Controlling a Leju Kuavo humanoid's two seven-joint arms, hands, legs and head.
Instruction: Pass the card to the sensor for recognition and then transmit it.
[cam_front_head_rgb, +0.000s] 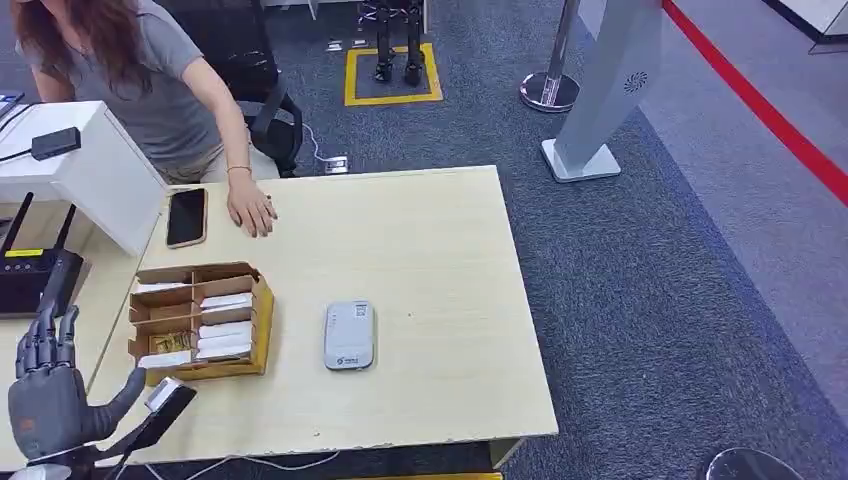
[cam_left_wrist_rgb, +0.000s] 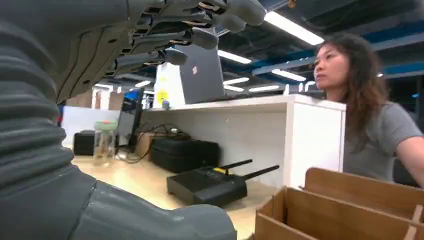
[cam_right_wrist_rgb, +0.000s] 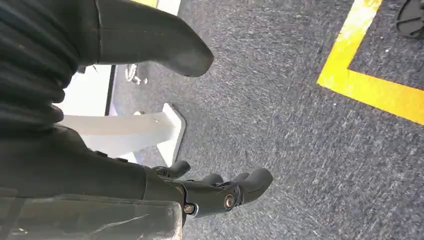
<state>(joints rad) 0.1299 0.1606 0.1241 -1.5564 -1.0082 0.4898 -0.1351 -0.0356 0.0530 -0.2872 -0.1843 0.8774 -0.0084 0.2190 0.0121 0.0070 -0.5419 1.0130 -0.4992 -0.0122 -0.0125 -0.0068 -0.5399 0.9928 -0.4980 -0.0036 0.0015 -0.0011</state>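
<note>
The sensor (cam_front_head_rgb: 349, 336), a flat grey pad, lay on the pale table (cam_front_head_rgb: 440, 260) toward its near side. Just left of the sensor sat a cardboard box (cam_front_head_rgb: 198, 321) split into compartments, and white cards (cam_front_head_rgb: 225, 340) lay stacked in the compartments on the side nearer the sensor. The left hand (cam_front_head_rgb: 50, 385) stood raised beyond the box from the sensor, off the table's near-left corner, fingers upright and apart, thumb angled toward the box, holding nothing. The right hand (cam_right_wrist_rgb: 210, 192) hung over grey carpet beside a yellow floor line (cam_right_wrist_rgb: 370, 75); its fingers were bent, thumb well apart from them, with nothing in it. Past the box from the sensor, a black phone (cam_front_head_rgb: 187, 216) lay near the table's far edge, and a person's hand (cam_front_head_rgb: 251, 209) rested flat on the table just beside it. A black router (cam_front_head_rgb: 33, 282) with antennas sat further left than the box, by a white cabinet (cam_front_head_rgb: 85, 170).
</note>
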